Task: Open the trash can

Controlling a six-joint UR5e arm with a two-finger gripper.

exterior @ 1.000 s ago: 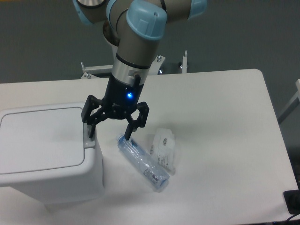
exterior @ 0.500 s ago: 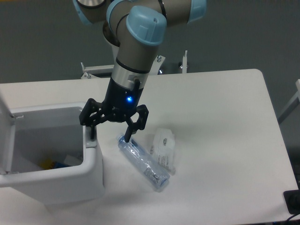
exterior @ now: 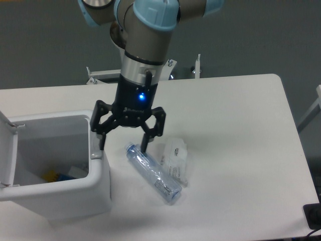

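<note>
- The trash can stands at the left end of the desk, near the front-left corner. It is one white bin, and its mouth is uncovered.
- Its lid stands up on edge along the bin's left side, at the left border of the view. The inside is exposed, with something yellow and blue lying at the bottom. By my reading the task is done or all but done.
- The gripper hangs just beside the bin's right rim, and the bin lies to the left of the jaws. One finger points down at a small grey tab on that rim. I cannot tell whether they touch.
- The jaws are spread wide and hold nothing.
- The bin's long axis runs roughly left to right along the desk. The hinge side is far from the jaws and the latch side is under them. There is only one arm, so nothing else is nearer.
- The other finger hangs high above the desk and only overlaps, in the view, the upper end of a clear plastic bottle. The bottle lies on its side, slanting toward the front edge of the desk.
- A crumpled clear wrapper lies beside the bottle, touching it or nearly so.
- Count: one bin, one lid, one bottle, one wrapper, one arm.
- Any retreat looks best taken straight up, to clear the rim.
</note>
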